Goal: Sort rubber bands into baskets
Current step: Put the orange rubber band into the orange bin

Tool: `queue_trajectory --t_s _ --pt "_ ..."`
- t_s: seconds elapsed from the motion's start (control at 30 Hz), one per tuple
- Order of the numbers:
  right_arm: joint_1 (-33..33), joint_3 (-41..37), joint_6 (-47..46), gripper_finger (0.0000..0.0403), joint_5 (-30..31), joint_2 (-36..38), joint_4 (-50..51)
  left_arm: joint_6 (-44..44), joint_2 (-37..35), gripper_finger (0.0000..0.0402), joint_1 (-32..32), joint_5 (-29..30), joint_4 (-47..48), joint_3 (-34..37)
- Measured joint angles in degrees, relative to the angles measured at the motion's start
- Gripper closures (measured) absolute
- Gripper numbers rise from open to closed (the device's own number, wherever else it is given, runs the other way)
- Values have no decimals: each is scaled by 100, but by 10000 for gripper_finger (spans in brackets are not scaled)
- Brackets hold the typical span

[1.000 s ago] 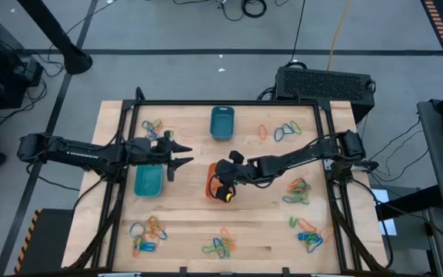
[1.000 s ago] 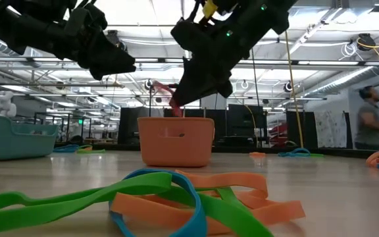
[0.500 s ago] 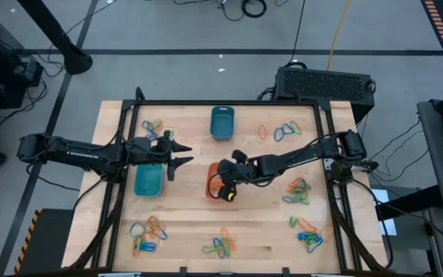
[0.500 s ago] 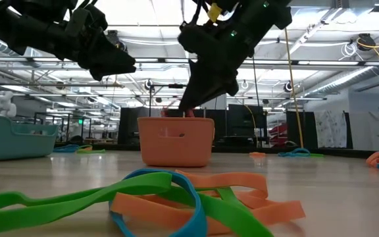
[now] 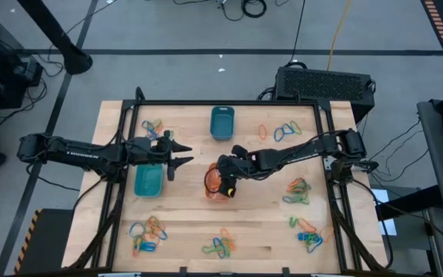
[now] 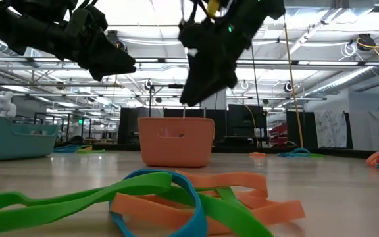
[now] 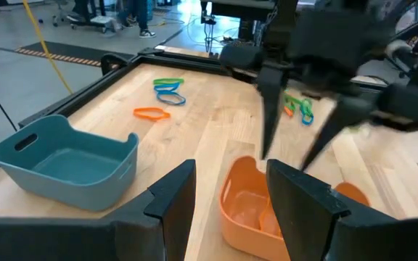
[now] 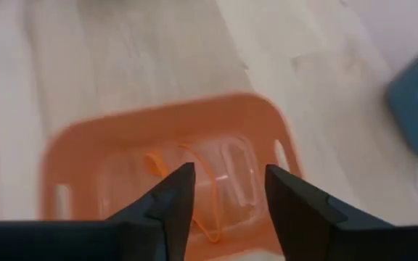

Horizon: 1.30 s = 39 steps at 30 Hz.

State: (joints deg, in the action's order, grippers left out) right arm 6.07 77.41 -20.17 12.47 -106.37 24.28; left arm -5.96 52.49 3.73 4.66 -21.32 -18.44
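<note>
The orange basket (image 5: 214,185) stands mid-table, and an orange rubber band (image 8: 167,171) lies loose on its floor. My right gripper (image 5: 226,179) hangs open just above it, fingers slanting down with nothing between them; it also shows in the low view (image 6: 199,92) and the right wrist view (image 8: 227,196). My left gripper (image 5: 181,154) waits open over the table left of the basket, above the lighter turquoise basket (image 5: 148,181). The dark teal basket (image 5: 221,123) stands at the far middle. Loose rubber bands lie in piles, one at the near middle (image 5: 220,246).
More rubber band piles lie at the far left (image 5: 154,125), far right (image 5: 283,131), right (image 5: 298,191), near right (image 5: 308,235) and near left (image 5: 146,235). Black frame rails run along the table's sides. Bare wood lies between the baskets.
My right gripper has opened over the orange basket and let go of the band it held. The band hung from the fingertips above the basket's rim a second ago; it has since dropped inside. The gripper has tipped a little and edged upward.
</note>
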Motion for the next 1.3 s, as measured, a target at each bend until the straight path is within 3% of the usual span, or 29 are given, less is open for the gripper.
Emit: queue_trajectory --t_s 0.07,0.17,0.3,0.47,0.77,0.9,1.07,1.3 --pt "70 244 104 229 -246 0 67 -238 0 226 2 -190 33 -21" --pt "274 519 286 227 -362 9 -31 -324 -4 226 -30 -939 501 -336" --pt "577 542 610 231 -363 7 -509 -304 -4 226 -273 -1348 2010 -872" --pt "905 541 875 234 -363 -74 -968 -743 -6 226 -808 -1213 3224 -1228" --pt "1196 534 1306 234 -365 -614 -1758 -1897 0 226 -2447 -876 3159 -1244" --pt "1203 528 1359 234 -360 -859 -1921 -2757 115 226 -3411 -273 3354 -1246" --pt "1204 528 1353 234 -363 -997 -2006 -3876 785 226 -4285 36 3437 -1246" --pt "1238 530 1180 234 -383 -966 -2123 -4627 2287 226 -4748 -135 4050 -1706"
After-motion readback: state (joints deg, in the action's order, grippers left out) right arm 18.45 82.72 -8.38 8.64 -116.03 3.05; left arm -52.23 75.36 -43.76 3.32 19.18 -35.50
